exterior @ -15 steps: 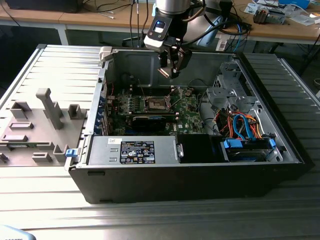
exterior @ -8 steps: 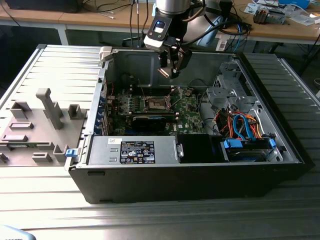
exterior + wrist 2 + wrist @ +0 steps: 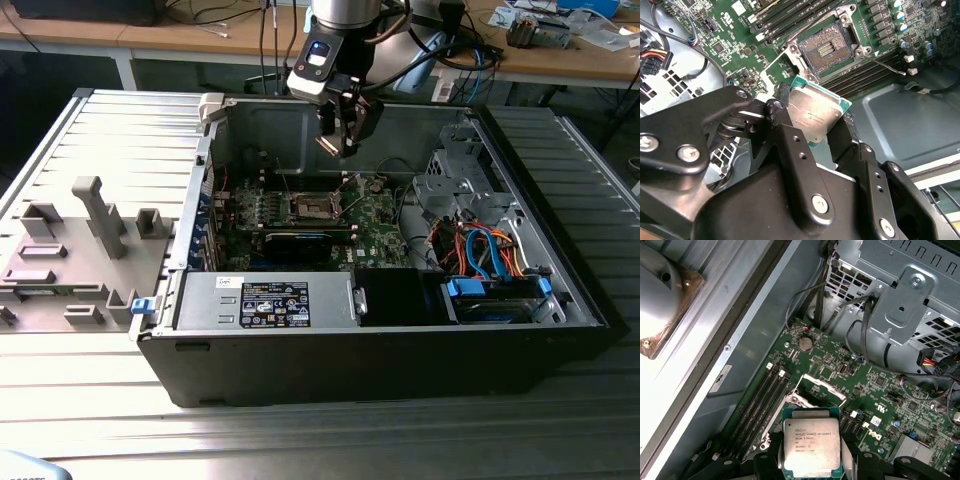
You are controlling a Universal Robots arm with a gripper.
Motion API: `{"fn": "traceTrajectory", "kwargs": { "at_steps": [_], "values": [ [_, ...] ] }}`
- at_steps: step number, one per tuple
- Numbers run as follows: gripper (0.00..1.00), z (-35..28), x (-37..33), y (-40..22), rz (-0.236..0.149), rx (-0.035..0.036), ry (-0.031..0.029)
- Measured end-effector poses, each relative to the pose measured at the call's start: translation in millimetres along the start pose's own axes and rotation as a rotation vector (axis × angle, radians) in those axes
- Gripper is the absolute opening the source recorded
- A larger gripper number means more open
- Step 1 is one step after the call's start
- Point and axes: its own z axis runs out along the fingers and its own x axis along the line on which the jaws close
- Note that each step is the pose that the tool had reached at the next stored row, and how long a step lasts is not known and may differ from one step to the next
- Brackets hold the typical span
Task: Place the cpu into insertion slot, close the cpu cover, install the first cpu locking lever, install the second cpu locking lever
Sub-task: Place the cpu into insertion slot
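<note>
- One edge of the cpu (image 3: 811,447) runs off the picture in the first wrist view. The chip also covers part of the socket area behind it there. Its underside is hidden from me in both wrist views.
- Black finger links of mine hide the board beneath them in the second wrist view.
- In the exterior view the chip is just a small tan sliver between my fingers, and I cannot make out its edges.
- My gripper (image 3: 343,138) hangs at about one o'clock from the socket in the exterior view. It is above the green motherboard (image 3: 375,215), inside the open computer case (image 3: 400,340).
- My fingers are drawn in against two opposite edges of the cpu and pinch it flat between them, metal top toward the wrist cameras. They touch nothing else.
- The insertion slot (image 3: 826,48) lies bare in the second wrist view, with its dark contact field exposed. The chip is held clear of it, not seated.
- The cpu cover (image 3: 824,386) stands swung up off the slot in the first wrist view. I cannot tell which edge carries its hinge.
- One thin locking lever (image 3: 885,64) angles away from a corner of the slot in the second wrist view.
- In the exterior view, orange and blue cables (image 3: 480,250) bunch at about four o'clock from the slot. The power supply (image 3: 265,300) sits at about seven o'clock.
</note>
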Motion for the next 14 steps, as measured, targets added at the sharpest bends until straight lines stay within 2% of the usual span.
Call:
{"fn": "traceTrajectory", "kwargs": {
  "at_steps": [14],
  "values": [
    [0.55, 0.2, 0.0, 0.0, 0.008, -0.0002, -0.0007]
  ]
}}
